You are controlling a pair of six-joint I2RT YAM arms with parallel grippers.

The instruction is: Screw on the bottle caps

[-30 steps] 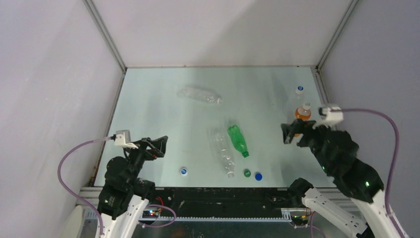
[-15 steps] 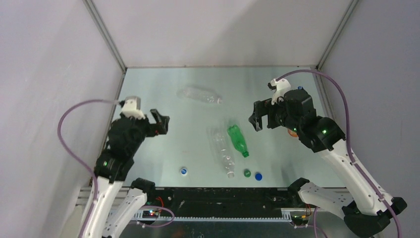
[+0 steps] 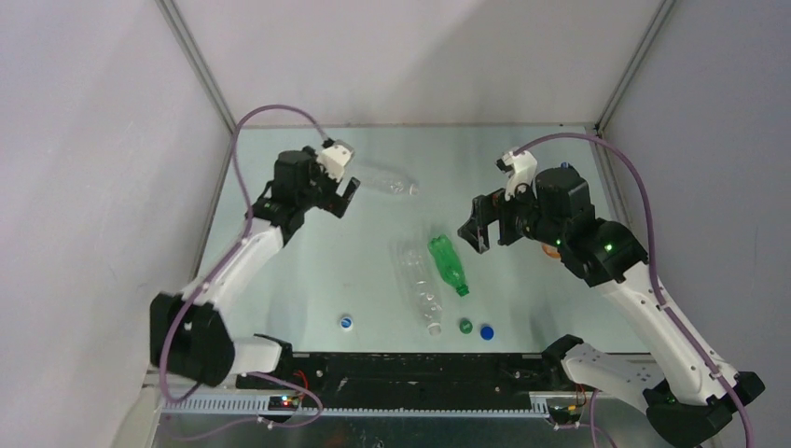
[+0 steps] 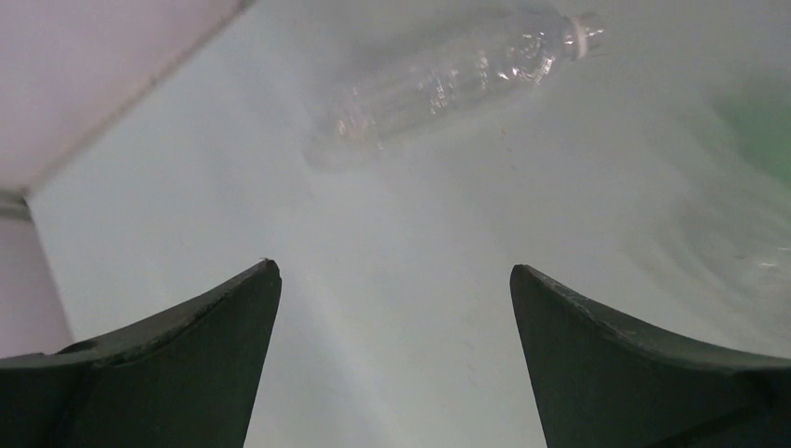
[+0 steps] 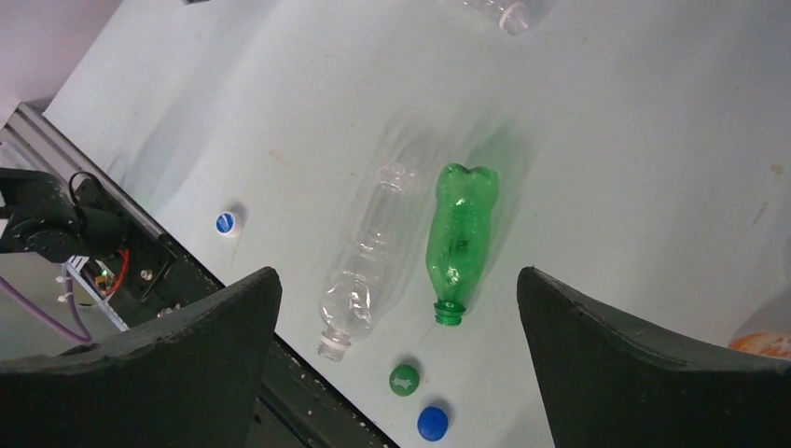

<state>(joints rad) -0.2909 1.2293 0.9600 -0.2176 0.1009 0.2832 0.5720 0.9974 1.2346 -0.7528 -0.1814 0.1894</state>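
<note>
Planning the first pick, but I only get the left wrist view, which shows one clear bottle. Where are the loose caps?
Observer: Three small round plastic caps lie near the front edge of the table: a white-and-blue cap, a green cap and a solid blue cap.
Operator: Is the right gripper holding anything?
Observer: No, the right gripper is open and empty, raised off the table.
Operator: Any bottle near those caps?
Observer: A green plastic bottle lies uncapped, its mouth close to the green cap.

Green cap point(image 3: 464, 326) just beside blue cap point(image 3: 486, 331) on the table point(image 3: 298, 271) — white-and-blue cap point(image 3: 346, 323) well apart, leftward
</note>
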